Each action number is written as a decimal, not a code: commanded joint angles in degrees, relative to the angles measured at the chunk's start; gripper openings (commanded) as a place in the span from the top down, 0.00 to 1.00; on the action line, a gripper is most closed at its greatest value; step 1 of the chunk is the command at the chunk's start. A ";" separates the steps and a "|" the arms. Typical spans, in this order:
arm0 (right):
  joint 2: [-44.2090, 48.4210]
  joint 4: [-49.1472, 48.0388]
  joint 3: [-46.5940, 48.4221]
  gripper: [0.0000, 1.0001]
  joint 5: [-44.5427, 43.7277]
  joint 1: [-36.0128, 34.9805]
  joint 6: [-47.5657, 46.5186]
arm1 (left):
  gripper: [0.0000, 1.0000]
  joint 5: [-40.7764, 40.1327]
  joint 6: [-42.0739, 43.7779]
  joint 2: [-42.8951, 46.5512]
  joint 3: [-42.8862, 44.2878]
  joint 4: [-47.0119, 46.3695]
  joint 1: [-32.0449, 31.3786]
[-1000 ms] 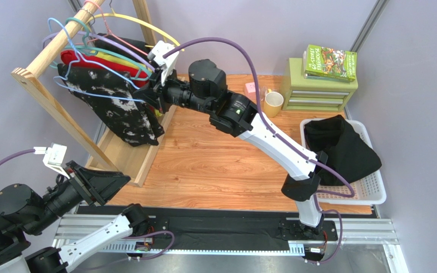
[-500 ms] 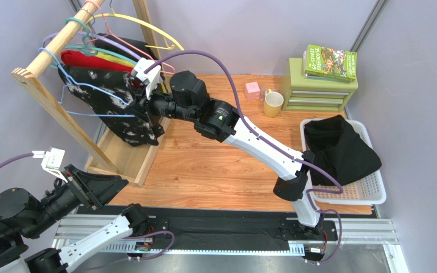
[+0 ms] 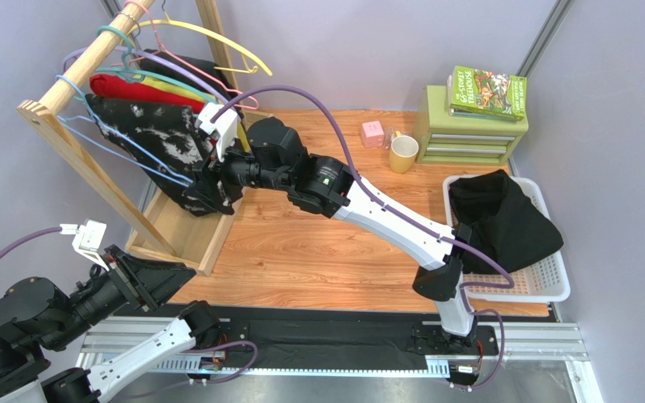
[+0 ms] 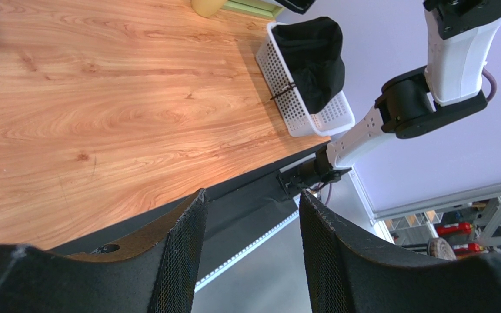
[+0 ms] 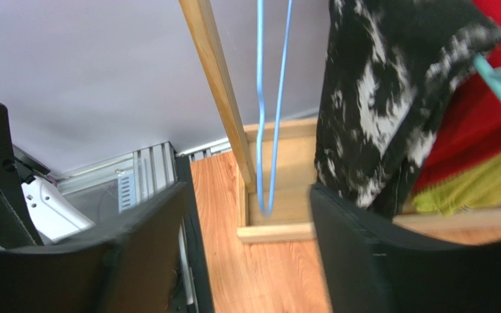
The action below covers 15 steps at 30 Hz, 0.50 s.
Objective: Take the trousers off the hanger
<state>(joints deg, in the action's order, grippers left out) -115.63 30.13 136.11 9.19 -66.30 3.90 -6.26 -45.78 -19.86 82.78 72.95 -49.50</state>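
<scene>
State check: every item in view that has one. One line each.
trousers, off the hanger, heaped in the basket, draped over its rim
hanger, bare, hanging on the rack
right gripper, fingers open, nothing gripped
left gripper, fingers open, empty
drawer unit, drawers shut
mug, upright
book, closed, flat on the drawer unit

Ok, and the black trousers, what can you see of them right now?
The trousers are plain black, soft-looking cloth with no pattern, bunched in a loose, crumpled heap. They lie in the white slotted basket at the right edge of the wooden table, with part of the cloth draped over the basket's rim. No hanger is on them, and nothing but the basket can be seen touching them.
</scene>
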 commanded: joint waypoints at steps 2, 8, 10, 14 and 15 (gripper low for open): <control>9.45 2.65 -5.40 0.12 -9.10 -0.32 0.93 | 0.40 2.04 0.08 -0.62 -1.31 -3.60 -0.16; 20.35 5.11 -15.86 0.00 -21.04 -0.23 4.70 | 0.37 4.49 1.30 -1.50 -3.94 -6.76 -0.16; 25.27 6.25 -23.06 0.00 -24.64 0.03 8.12 | 0.36 5.64 2.01 -2.55 -5.17 -8.25 -0.16; 35.28 7.83 -37.83 0.00 -27.47 0.91 16.21 | 0.35 9.85 3.15 -4.13 -8.33 -12.47 -0.16; 39.65 8.19 -41.25 0.00 -27.65 1.09 18.05 | 0.35 10.39 2.89 -4.22 -10.60 -13.78 -0.16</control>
<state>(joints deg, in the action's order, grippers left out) -85.32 35.46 105.23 -12.21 -65.98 12.38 -0.64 -44.60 -21.26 76.27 66.13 -49.50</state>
